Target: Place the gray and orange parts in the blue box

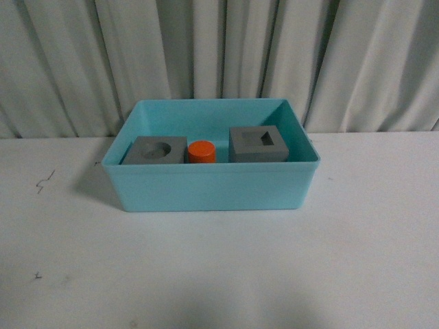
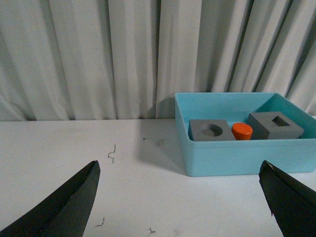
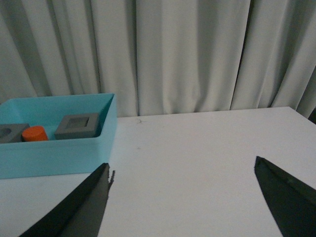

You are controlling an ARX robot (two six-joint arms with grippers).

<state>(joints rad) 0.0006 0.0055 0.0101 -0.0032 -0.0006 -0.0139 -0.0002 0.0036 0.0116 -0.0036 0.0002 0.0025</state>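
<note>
No writing can be read. Two gray cubes (image 1: 155, 151) (image 1: 258, 144) flank the orange cylinder (image 1: 202, 152) inside the blue box (image 1: 206, 188). Left gripper (image 2: 180, 205) and right gripper (image 3: 182, 200) gape wide, empty.

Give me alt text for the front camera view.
A light blue box on a white table holds a gray cube with a round recess, an orange cylinder and a gray cube with a square recess, before pale curtains.

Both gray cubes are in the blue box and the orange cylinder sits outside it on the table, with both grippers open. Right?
Not quite. The orange cylinder sits inside the blue box, between the two gray cubes, as the front view shows. Both grippers are open.
</note>
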